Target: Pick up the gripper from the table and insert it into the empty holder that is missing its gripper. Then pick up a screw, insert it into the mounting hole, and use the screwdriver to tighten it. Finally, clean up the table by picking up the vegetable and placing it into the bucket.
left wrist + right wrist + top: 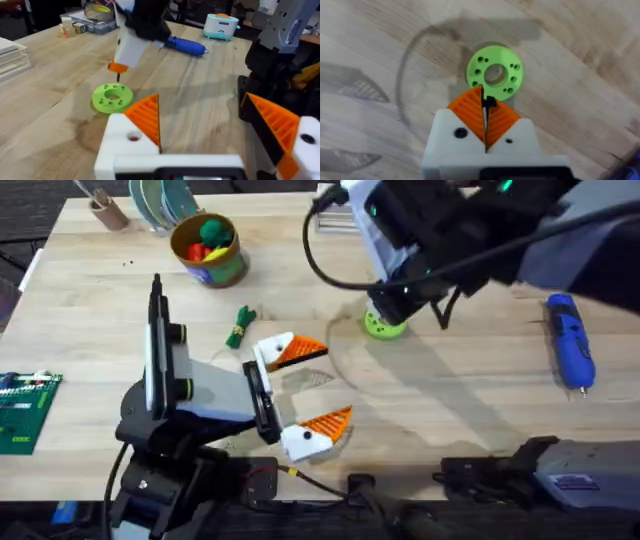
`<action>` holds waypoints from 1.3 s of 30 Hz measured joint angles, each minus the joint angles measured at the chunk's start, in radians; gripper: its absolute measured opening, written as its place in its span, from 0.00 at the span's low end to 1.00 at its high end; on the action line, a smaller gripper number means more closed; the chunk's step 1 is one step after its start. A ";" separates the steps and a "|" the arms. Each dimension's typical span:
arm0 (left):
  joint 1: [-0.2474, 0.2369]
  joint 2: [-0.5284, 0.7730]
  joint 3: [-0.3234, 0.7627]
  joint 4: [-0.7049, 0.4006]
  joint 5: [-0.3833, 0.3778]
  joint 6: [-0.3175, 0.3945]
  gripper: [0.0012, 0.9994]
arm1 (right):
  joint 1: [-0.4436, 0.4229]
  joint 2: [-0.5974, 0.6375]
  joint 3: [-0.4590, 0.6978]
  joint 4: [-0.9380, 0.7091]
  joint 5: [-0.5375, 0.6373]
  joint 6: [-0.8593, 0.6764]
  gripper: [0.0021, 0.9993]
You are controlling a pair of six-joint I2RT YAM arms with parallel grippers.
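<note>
Jaws of right gripper [485, 107] pinched on a screw [490, 103] above green disc [494, 73].

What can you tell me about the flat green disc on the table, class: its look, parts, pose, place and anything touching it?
The green disc is a flat, bright-green ring that looks like plastic, with a large round centre hole and smaller holes around it. It lies flat on the wooden table, right of the middle. The right gripper hovers just above its edge, fingers shut on a small dark item, seemingly a screw. Nothing visibly touches the disc.
</note>
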State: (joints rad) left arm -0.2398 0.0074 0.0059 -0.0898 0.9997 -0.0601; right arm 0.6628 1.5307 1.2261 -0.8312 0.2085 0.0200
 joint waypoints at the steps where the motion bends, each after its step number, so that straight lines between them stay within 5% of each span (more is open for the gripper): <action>1: 0.000 0.000 0.000 0.000 0.000 0.000 0.99 | 0.000 0.000 0.027 -0.023 -0.002 -0.009 0.01; 11: 0.000 0.000 0.000 0.000 0.000 0.000 0.99 | 0.014 0.018 0.362 -0.272 -0.109 -0.079 0.01; 20: 0.000 0.000 0.000 0.000 0.000 0.000 0.99 | 0.164 0.087 0.607 -0.376 -0.143 -0.125 0.01; 30: 0.000 0.000 0.000 0.000 0.002 0.000 0.99 | 0.347 0.166 0.644 -0.375 -0.151 -0.156 0.01; 39: 0.000 0.000 0.000 0.000 0.002 0.000 0.99 | 0.389 0.183 0.644 -0.375 -0.205 -0.156 0.01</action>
State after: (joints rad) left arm -0.2398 0.0074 0.0059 -0.0898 1.0019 -0.0601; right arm 1.0519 1.7142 1.8702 -1.2064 0.0034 -0.1356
